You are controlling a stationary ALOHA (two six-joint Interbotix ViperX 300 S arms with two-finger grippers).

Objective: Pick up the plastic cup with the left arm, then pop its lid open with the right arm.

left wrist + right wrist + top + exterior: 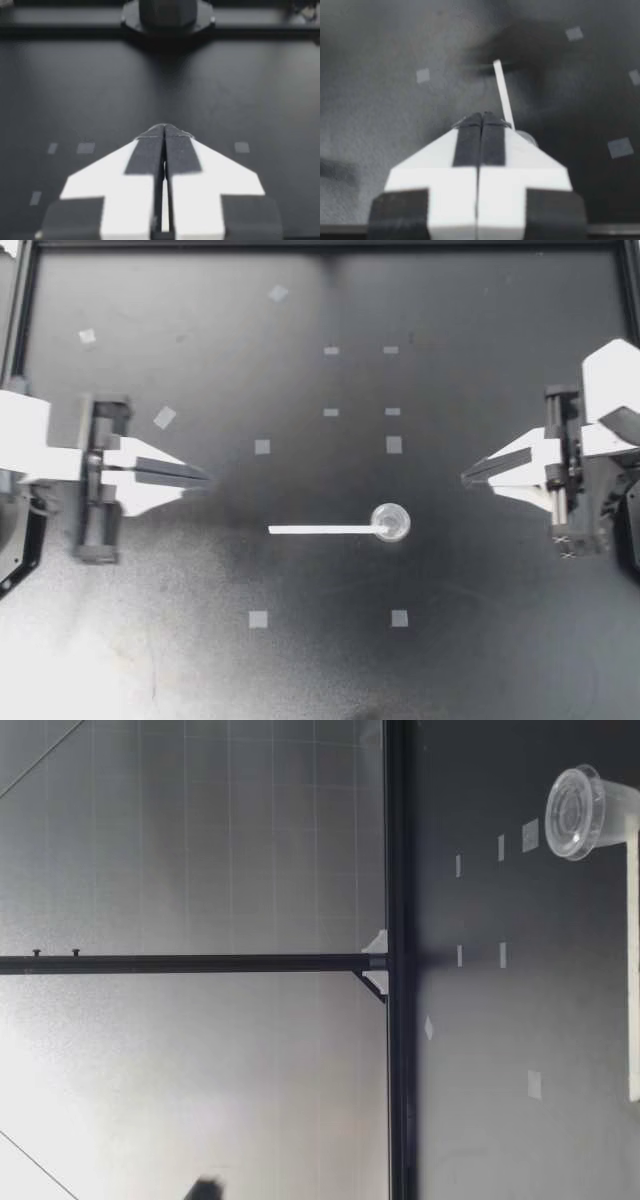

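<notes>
- My left gripper [205,478] points right from the left side, fingers pressed together, empty.
- My right gripper [467,478] mirrors it, also clamped closed on nothing.
- Clear cup [390,522] and white strip [320,530] sit between them, nearer the right one.

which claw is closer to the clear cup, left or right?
The right claw: its tip is a short way from the cup, while the left claw sits well past the far end of the white strip.
</notes>
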